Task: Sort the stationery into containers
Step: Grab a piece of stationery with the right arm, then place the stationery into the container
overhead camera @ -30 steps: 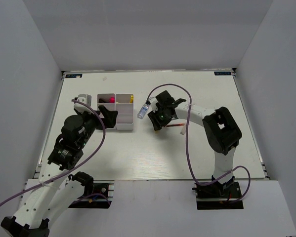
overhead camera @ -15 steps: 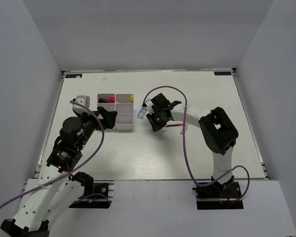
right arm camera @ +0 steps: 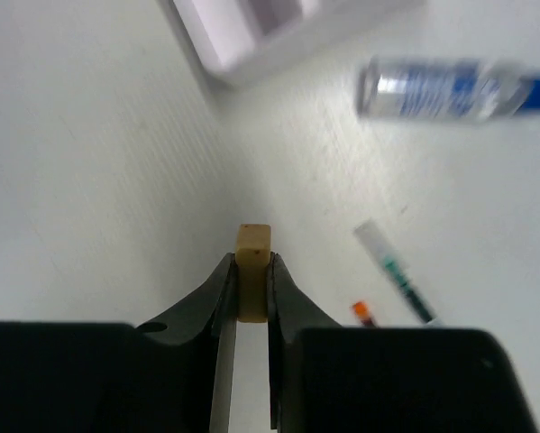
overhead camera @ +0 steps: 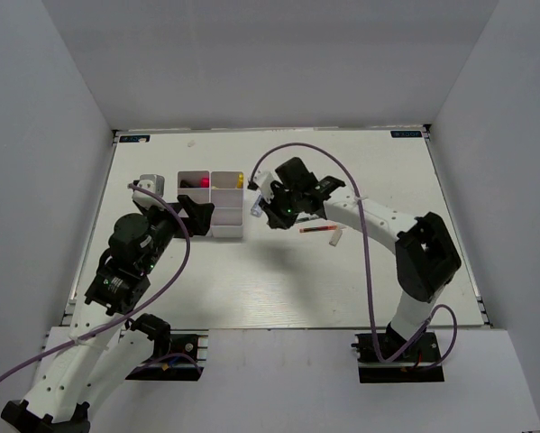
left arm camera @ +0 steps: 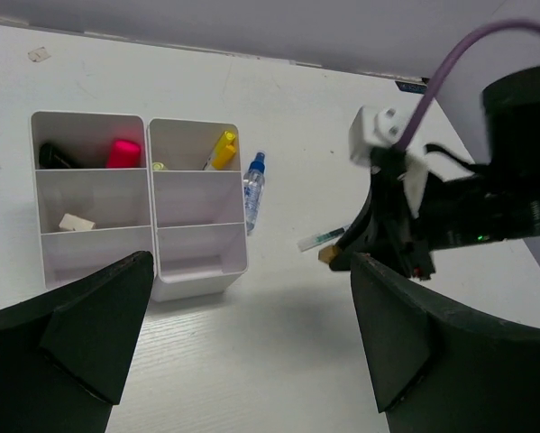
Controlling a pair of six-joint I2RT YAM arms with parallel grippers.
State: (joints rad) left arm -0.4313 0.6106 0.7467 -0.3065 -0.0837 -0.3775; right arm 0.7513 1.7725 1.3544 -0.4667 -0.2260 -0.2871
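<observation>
My right gripper (right arm camera: 251, 271) is shut on a small tan block (right arm camera: 252, 242) and holds it above the table, just right of the white divided box (overhead camera: 228, 231). The gripper (overhead camera: 271, 215) also shows from the top and left wrist views, the block only from the left wrist view. The box (left arm camera: 197, 271) holds a pink item (left arm camera: 123, 152), a black item (left arm camera: 53, 155), a small white block (left arm camera: 76, 222) and a yellow-ended marker (left arm camera: 222, 149). My left gripper (left arm camera: 251, 352) is open and empty, at the box's near left side (overhead camera: 197, 209).
A clear bottle with a blue cap (overhead camera: 259, 206) lies against the box's right wall; it also shows in the right wrist view (right arm camera: 450, 88). A green pen (right arm camera: 398, 273) and an orange-tipped pen (right arm camera: 363, 313) lie right of my right gripper. A white stick (overhead camera: 335, 239) lies there too.
My right gripper has moved a little left towards the box, now holding the tan block, and its arm has stretched out. The left arm has barely moved.
</observation>
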